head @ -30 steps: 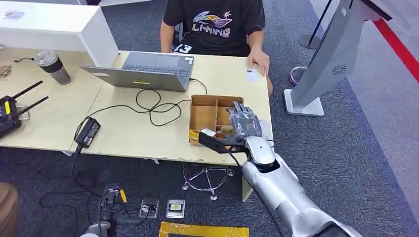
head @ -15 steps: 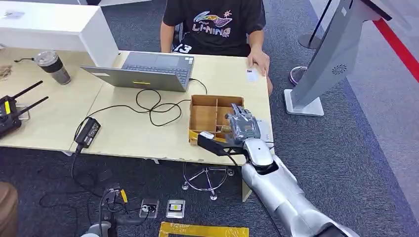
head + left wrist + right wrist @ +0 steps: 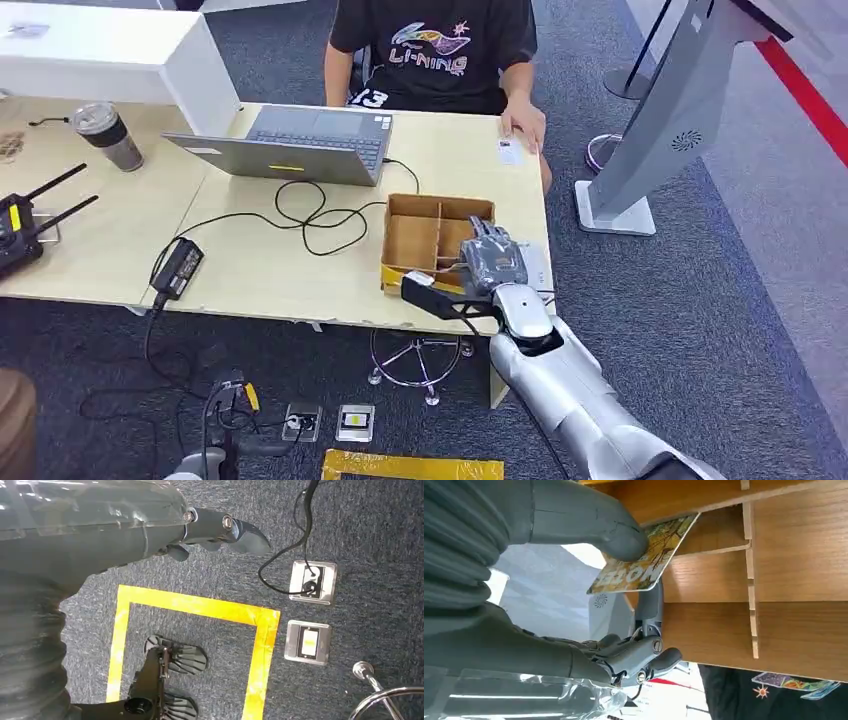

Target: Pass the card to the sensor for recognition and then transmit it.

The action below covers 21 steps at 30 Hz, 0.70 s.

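Since one second ago the right hand (image 3: pixel 494 262) has drawn back a little toward the near edge of the desk (image 3: pixel 270 270), and it sits now over the near right part of the wooden box (image 3: pixel 412 237). In the right wrist view this hand (image 3: pixel 574 535) presses its thick thumb on a card (image 3: pixel 647 557) with a yellow and green picture, and the card lies tilted over one of the box's thin dividers (image 3: pixel 750 570); the darker fingers (image 3: pixel 644 657) are curled below it, so the hand seems to hold the card at its edge, though the under side of the card is hidden. The left hand (image 3: pixel 220 530) hangs above the dark carpet (image 3: pixel 370 530), its fingers bent loosely and holding nothing. On the desk a second small white card (image 3: pixel 511 152) lies at the far right corner, touching the hand of a person (image 3: pixel 525 125) in a black shirt. A grey laptop (image 3: pixel 295 145) stands open further left, with a black cable (image 3: pixel 300 215) in loops beside the box. A grey kiosk (image 3: pixel 670 120) stands on the floor right of the desk.
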Motion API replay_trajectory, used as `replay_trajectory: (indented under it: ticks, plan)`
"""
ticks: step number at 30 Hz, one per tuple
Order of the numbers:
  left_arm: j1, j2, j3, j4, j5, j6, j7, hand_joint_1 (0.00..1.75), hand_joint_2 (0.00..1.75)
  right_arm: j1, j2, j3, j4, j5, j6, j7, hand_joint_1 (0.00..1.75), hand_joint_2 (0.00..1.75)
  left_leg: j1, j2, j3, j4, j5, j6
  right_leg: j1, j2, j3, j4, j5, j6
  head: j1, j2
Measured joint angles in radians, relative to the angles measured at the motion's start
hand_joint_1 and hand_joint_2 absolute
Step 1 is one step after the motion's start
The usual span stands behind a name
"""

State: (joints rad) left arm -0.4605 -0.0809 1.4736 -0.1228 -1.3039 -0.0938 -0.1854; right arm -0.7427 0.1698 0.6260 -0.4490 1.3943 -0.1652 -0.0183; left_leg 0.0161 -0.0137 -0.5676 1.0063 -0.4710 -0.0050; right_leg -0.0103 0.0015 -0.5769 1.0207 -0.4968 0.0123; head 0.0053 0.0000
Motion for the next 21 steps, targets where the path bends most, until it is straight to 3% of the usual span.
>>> replay_trajectory:
  ticks: [11,21]
  plan:
    - [0.0,0.0,0.0,0.0,0.0,0.0,0.0,0.0,1.75,0.0,0.0,0.0,0.0,-0.005,-0.006,-0.005,1.75,1.75,0.0,0.0,0.0,0.0,0.0,0.0,0.0,0.0,0.0,0.0,0.0,0.0,0.0,0.0]
    - [0.001,0.0,0.0,0.0,0.003,0.001,0.0,0.0,1.75,-0.049,0.0,-0.002,-0.034,-0.068,-0.116,-0.022,1.75,1.75,0.0,0.0,0.0,0.0,0.0,0.0,0.0,0.0,0.0,0.0,0.0,0.0,0.0,0.0]
